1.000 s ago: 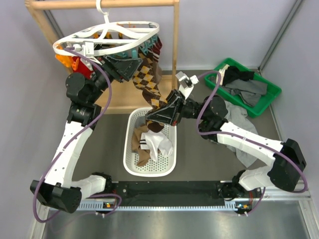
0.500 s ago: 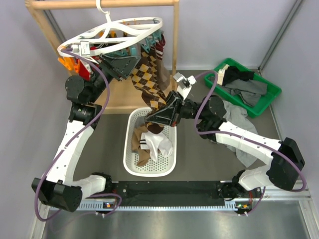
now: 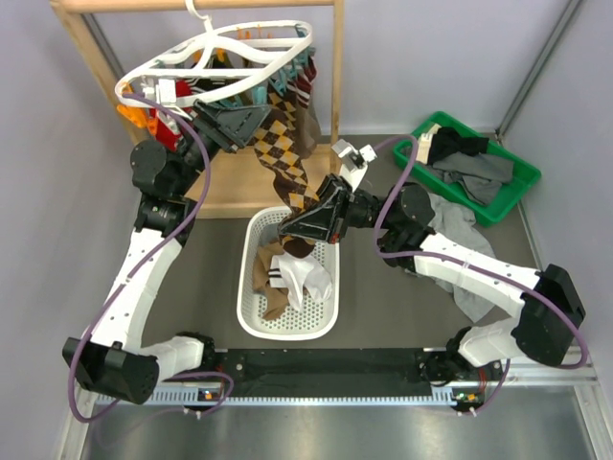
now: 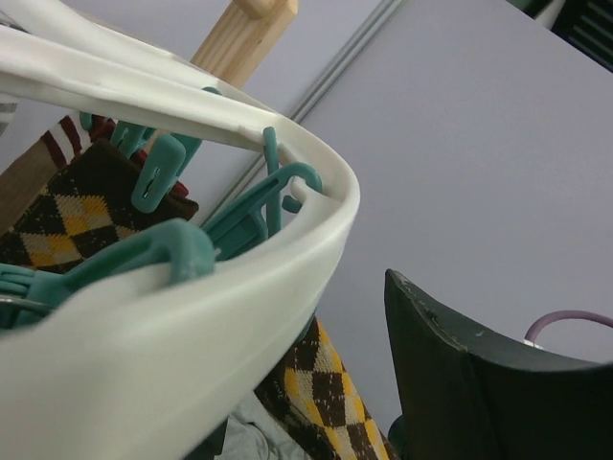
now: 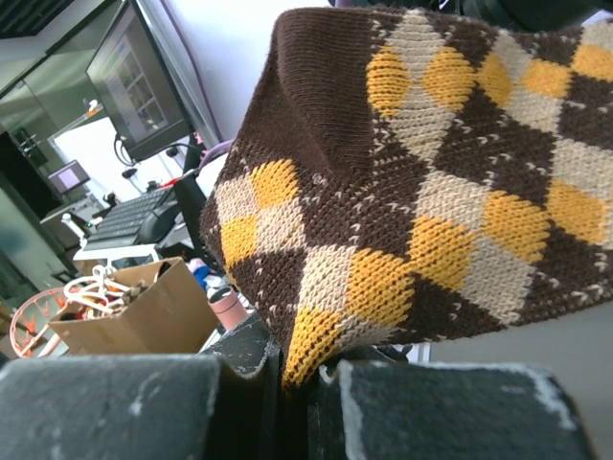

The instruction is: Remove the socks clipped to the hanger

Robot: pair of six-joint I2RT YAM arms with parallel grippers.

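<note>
right hand (image 3: pixel 289 230) | clamped on argyle sock (image 3: pixel 284 161), frame centre | sock hung from hanger (image 4: pixel 239 297), upper left | left hand (image 3: pixel 257 120) raised beside hanger; part open

Entry: I read this as a robotics lab test cell, not a home. My workspace is a bare metal table (image 3: pixel 402 331) closed in by plain grey panels (image 3: pixel 450 57), with a black mounting rail (image 3: pixel 326 385) along its near edge. The laundry props look staged: a wooden rail stand (image 3: pixel 337 77), a green bin (image 3: pixel 518 199), a white basket (image 3: pixel 287 332). Behind the right wrist camera I see a monitor (image 5: pixel 144 72), a keyboard (image 5: pixel 134 218) and a cardboard box (image 5: pixel 158 321) holding what may be spare hangers (image 5: pixel 96 285), though they are blurred.
</note>
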